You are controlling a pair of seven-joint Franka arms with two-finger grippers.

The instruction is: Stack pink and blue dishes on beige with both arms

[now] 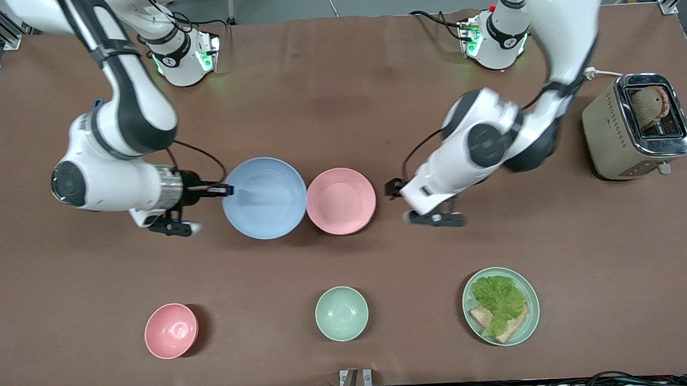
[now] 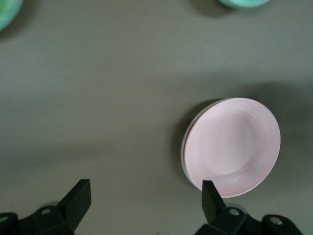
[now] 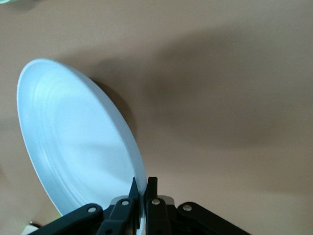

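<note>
The right gripper (image 1: 227,190) pinches the rim of the blue plate (image 1: 264,197) tight, at the edge toward the right arm's end of the table. In the right wrist view, its 2 fingers (image 3: 133,195) press together on the thin edge, and the plate looks lifted and tipped up over the brown table (image 1: 339,89). The pink plate (image 1: 340,200) lies flat just beside the blue one, toward the left arm's end of the table. In the left wrist view a thin pale edge peeks out under its rim, so it may already sit on the beige plate, but the pictures do not show that plate clearly. The left gripper (image 2: 144,198) hangs over bare table beside the pink plate with its fingers spread wide and nothing between them. So it looks like 1 plate may be stacked already. The blue plate is picked up but not yet on top of the pink one. What seems left is to carry the blue plate over the pink plate, set it down flat, and let go. The small pink bowl (image 1: 171,330), the small green bowl (image 1: 341,313), the green plate with the sandwich (image 1: 501,306) and the toaster (image 1: 636,125) are not part of the job.
</note>
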